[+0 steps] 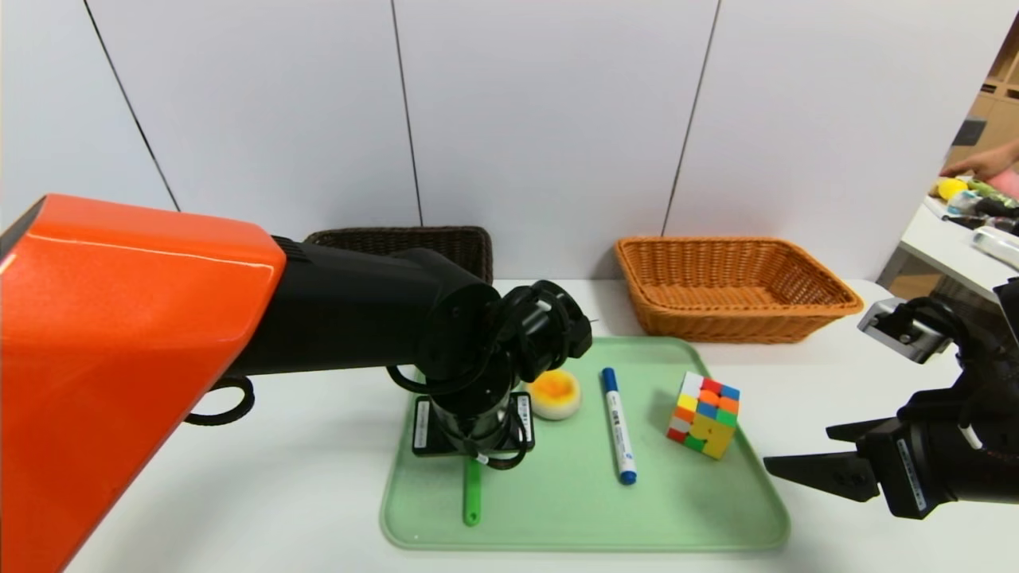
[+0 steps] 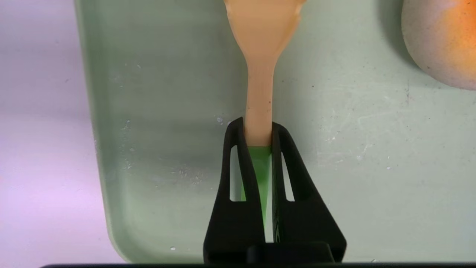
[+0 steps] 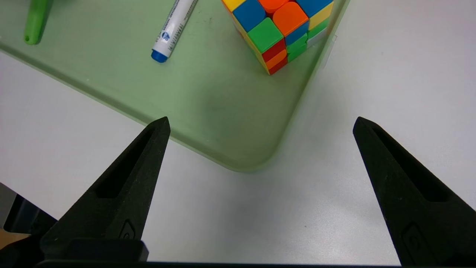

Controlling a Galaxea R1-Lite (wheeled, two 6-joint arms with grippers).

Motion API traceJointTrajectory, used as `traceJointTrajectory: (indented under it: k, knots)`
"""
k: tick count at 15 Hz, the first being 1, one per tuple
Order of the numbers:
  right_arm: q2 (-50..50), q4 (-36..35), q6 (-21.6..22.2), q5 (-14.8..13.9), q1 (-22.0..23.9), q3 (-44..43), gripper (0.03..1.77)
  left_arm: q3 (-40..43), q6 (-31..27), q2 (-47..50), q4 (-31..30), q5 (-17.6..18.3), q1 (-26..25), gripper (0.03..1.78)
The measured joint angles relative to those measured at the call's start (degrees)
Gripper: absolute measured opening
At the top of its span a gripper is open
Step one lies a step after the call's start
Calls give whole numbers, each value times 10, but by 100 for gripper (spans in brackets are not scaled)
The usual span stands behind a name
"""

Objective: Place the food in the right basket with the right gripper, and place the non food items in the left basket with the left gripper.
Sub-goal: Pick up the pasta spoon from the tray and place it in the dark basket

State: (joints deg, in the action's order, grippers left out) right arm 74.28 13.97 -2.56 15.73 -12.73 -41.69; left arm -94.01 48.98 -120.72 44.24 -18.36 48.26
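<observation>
On the green tray (image 1: 573,509) lies the fork (image 2: 259,74), pale yellow with a green handle (image 1: 472,497). My left gripper (image 2: 258,128) points down over the tray's left part and is shut on the fork where blade meets handle; the fork still rests on the tray. The bun-like food (image 1: 555,392) sits just beside that wrist. The marker (image 1: 618,426) and puzzle cube (image 1: 704,414) lie further right. My right gripper (image 1: 796,447) hovers open over the table off the tray's right near corner (image 3: 238,163), holding nothing. The dark left basket (image 1: 414,239) and the orange-brown right basket (image 1: 736,241) stand behind.
The white wall rises right behind both baskets. A second table (image 1: 947,247) with loose items and a person's hand (image 1: 983,163) shows at the far right. My left forearm's orange shell (image 1: 119,358) blocks the table's left side from the head view.
</observation>
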Motion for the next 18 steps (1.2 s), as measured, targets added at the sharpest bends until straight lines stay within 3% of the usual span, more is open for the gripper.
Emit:
traceJointTrajectory:
  k: [4,6,13,16,18]
  knots:
    - [-3,-9,8,-2,2,2,170,0,-12,62,41,-6,-3,13]
    - [-6,-11,8,-3,2,4,170,-1,-47,112,61,-11,-17,13]
    - [-15,-11,8,-2,2,5,170,-65,-374,196,28,-8,-181,13]
    - [-17,-11,8,-2,-3,5,170,-97,-511,178,-22,14,-239,13]
    - [-18,-11,7,-1,-5,4,170,-112,-580,160,-78,48,-263,13]
